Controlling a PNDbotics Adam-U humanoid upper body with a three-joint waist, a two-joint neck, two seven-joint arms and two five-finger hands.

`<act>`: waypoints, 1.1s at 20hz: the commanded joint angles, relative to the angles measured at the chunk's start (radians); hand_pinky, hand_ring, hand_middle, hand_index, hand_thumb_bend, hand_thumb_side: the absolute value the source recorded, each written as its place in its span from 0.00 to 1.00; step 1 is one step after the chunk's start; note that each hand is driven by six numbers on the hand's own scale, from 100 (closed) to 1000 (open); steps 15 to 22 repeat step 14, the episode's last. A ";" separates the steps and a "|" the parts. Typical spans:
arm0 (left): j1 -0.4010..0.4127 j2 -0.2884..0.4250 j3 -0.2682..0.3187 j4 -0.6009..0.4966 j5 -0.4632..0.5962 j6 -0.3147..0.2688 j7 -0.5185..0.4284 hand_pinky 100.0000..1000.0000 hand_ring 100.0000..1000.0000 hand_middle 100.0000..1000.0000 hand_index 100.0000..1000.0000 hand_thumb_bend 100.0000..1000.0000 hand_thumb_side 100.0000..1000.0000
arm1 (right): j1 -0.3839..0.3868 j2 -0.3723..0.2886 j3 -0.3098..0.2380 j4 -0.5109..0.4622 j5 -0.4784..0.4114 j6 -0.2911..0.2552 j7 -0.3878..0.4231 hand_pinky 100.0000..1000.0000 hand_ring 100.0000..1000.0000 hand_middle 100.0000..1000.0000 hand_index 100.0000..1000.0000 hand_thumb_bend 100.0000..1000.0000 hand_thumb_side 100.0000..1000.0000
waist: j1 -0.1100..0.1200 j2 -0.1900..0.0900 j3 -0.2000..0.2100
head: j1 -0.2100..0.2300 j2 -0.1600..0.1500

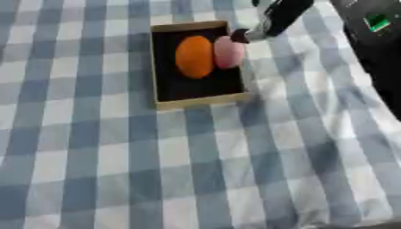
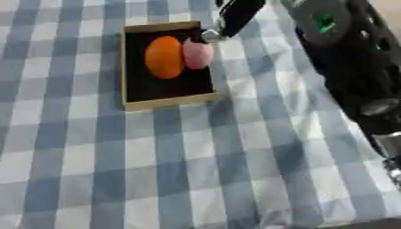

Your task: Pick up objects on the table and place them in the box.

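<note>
**Listener:** What lies closest to your camera?

**Operator:** Blue-and-white checked cloth point(image 1: 196, 170), covering the table and filling the whole lower half of my view. Nothing rests on that near stretch.

**Listener:** Where is the box?

**Operator:** At about eleven o'clock from the middle of my view sits a shallow box point(image 1: 202, 101) with tan cardboard walls and a black floor. Its long sides run away from me, slightly askew.

**Listener:** What is inside it?

**Operator:** Two things, lying side by side in the far half. An orange oval object point(image 1: 194, 57) is toward nine o'clock, and a smaller pink rounded object point(image 1: 228, 52) is just beside it toward three o'clock, close against the box's right wall.

**Listener:** And your hands?

**Operator:** My right hand point(image 1: 249, 34) comes down from one o'clock on a black arm. Its tip is at the far end of the pink object, held above and clear of it. I cannot tell whether the fingers are curled or straight. My left hand does not show. A dark bulk of the robot point(image 2: 352, 58) fills the right edge.
</note>
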 commanded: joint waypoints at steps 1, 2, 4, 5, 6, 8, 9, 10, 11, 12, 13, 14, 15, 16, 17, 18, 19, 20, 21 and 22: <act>-0.003 0.021 0.015 -0.015 -0.002 -0.001 0.007 0.83 0.82 0.71 0.83 0.00 0.69 | 0.000 -0.074 -0.079 -0.092 -0.037 0.025 -0.049 0.40 0.78 0.78 0.85 0.22 0.23 | 0.003 -0.021 -0.005 | 0.011 0.002; -0.002 0.021 0.016 -0.015 -0.003 -0.001 0.009 0.83 0.82 0.71 0.83 0.00 0.69 | 0.009 -0.088 -0.102 -0.116 -0.051 0.034 -0.064 0.40 0.77 0.77 0.84 0.16 0.25 | 0.003 -0.020 -0.007 | 0.015 0.002; 0.001 0.022 0.020 -0.015 -0.004 0.000 0.015 0.83 0.82 0.71 0.83 0.00 0.69 | 0.037 -0.124 -0.151 -0.164 -0.080 0.056 -0.094 0.40 0.77 0.77 0.84 0.05 0.33 | 0.005 -0.019 -0.012 | 0.025 0.000; 0.003 0.022 0.021 -0.015 -0.005 0.000 0.018 0.83 0.82 0.71 0.83 0.00 0.69 | 0.055 -0.140 -0.175 -0.189 -0.095 0.067 -0.109 0.40 0.76 0.77 0.84 0.00 0.37 | 0.006 -0.019 -0.013 | 0.029 -0.001; 0.004 0.022 0.022 -0.015 -0.006 0.000 0.021 0.83 0.82 0.71 0.83 0.00 0.69 | 0.074 -0.152 -0.200 -0.214 -0.110 0.079 -0.124 0.39 0.76 0.76 0.83 0.00 0.43 | 0.007 -0.018 -0.015 | 0.033 -0.001; 0.007 0.022 0.024 -0.015 -0.008 0.001 0.025 0.83 0.82 0.71 0.83 0.00 0.69 | 0.119 -0.167 -0.250 -0.268 -0.144 0.097 -0.163 0.39 0.75 0.75 0.82 0.00 0.58 | 0.009 -0.016 -0.019 | 0.042 -0.003; 0.007 0.022 0.026 -0.015 -0.009 0.001 0.028 0.83 0.82 0.71 0.83 0.00 0.69 | 0.164 -0.178 -0.270 -0.324 -0.185 0.113 -0.256 0.39 0.75 0.75 0.82 0.00 0.61 | 0.010 -0.014 -0.019 | 0.045 -0.006; 0.006 0.022 0.025 -0.015 -0.010 0.000 0.030 0.83 0.82 0.71 0.83 0.00 0.69 | 0.208 -0.191 -0.267 -0.358 -0.227 0.123 -0.390 0.40 0.74 0.74 0.81 0.00 0.70 | 0.010 -0.012 -0.017 | 0.047 -0.008; 0.005 0.022 0.026 -0.015 -0.010 -0.001 0.031 0.83 0.82 0.71 0.83 0.00 0.69 | 0.247 -0.201 -0.257 -0.374 -0.266 0.116 -0.518 0.41 0.74 0.74 0.81 0.00 0.74 | 0.010 -0.011 -0.016 | 0.049 -0.010; 0.004 0.021 0.026 -0.015 -0.011 -0.001 0.033 0.83 0.82 0.71 0.83 0.00 0.69 | 0.279 -0.207 -0.248 -0.382 -0.299 0.099 -0.618 0.44 0.74 0.74 0.80 0.00 0.77 | 0.010 -0.009 -0.015 | 0.052 -0.011; 0.005 0.021 0.027 -0.015 -0.011 -0.002 0.035 0.83 0.82 0.71 0.83 0.00 0.69 | 0.309 -0.210 -0.245 -0.386 -0.327 0.077 -0.692 0.45 0.75 0.75 0.80 0.00 0.77 | 0.010 -0.008 -0.015 | 0.056 -0.013; 0.005 0.020 0.028 -0.015 -0.012 -0.002 0.037 0.83 0.82 0.71 0.83 0.00 0.69 | 0.335 -0.210 -0.246 -0.388 -0.351 0.053 -0.744 0.47 0.75 0.76 0.80 0.00 0.77 | 0.011 -0.007 -0.015 | 0.060 -0.016; 0.005 0.020 0.028 -0.015 -0.012 -0.002 0.037 0.83 0.82 0.71 0.83 0.00 0.69 | 0.335 -0.210 -0.246 -0.388 -0.351 0.053 -0.744 0.47 0.75 0.76 0.80 0.00 0.77 | 0.011 -0.007 -0.015 | 0.060 -0.016; 0.005 0.020 0.028 -0.015 -0.012 -0.002 0.037 0.83 0.82 0.71 0.83 0.00 0.69 | 0.335 -0.210 -0.246 -0.388 -0.351 0.053 -0.744 0.47 0.75 0.76 0.80 0.00 0.77 | 0.011 -0.007 -0.015 | 0.060 -0.016; 0.005 0.020 0.028 -0.015 -0.012 -0.002 0.037 0.83 0.82 0.71 0.83 0.00 0.69 | 0.335 -0.210 -0.246 -0.388 -0.351 0.053 -0.744 0.47 0.75 0.76 0.80 0.00 0.77 | 0.011 -0.007 -0.015 | 0.060 -0.016; 0.005 0.020 0.028 -0.015 -0.012 -0.002 0.037 0.83 0.82 0.71 0.83 0.00 0.69 | 0.335 -0.210 -0.246 -0.388 -0.351 0.053 -0.744 0.47 0.75 0.76 0.80 0.00 0.77 | 0.011 -0.007 -0.015 | 0.060 -0.016; 0.005 0.020 0.028 -0.015 -0.012 -0.002 0.037 0.83 0.82 0.71 0.83 0.00 0.69 | 0.335 -0.210 -0.246 -0.388 -0.351 0.053 -0.744 0.47 0.75 0.76 0.80 0.00 0.77 | 0.011 -0.007 -0.015 | 0.060 -0.016; 0.005 0.020 0.028 -0.015 -0.012 -0.002 0.037 0.83 0.82 0.71 0.83 0.00 0.69 | 0.335 -0.210 -0.246 -0.388 -0.351 0.053 -0.744 0.47 0.75 0.76 0.80 0.00 0.77 | 0.011 -0.007 -0.015 | 0.060 -0.016; 0.005 0.020 0.028 -0.015 -0.012 -0.002 0.037 0.83 0.82 0.71 0.83 0.00 0.69 | 0.335 -0.210 -0.246 -0.388 -0.351 0.053 -0.744 0.47 0.75 0.76 0.80 0.00 0.77 | 0.011 -0.007 -0.015 | 0.060 -0.016; 0.005 0.020 0.028 -0.015 -0.012 -0.002 0.037 0.83 0.82 0.71 0.83 0.00 0.69 | 0.335 -0.210 -0.246 -0.388 -0.351 0.053 -0.744 0.47 0.75 0.76 0.80 0.00 0.77 | 0.011 -0.007 -0.015 | 0.060 -0.016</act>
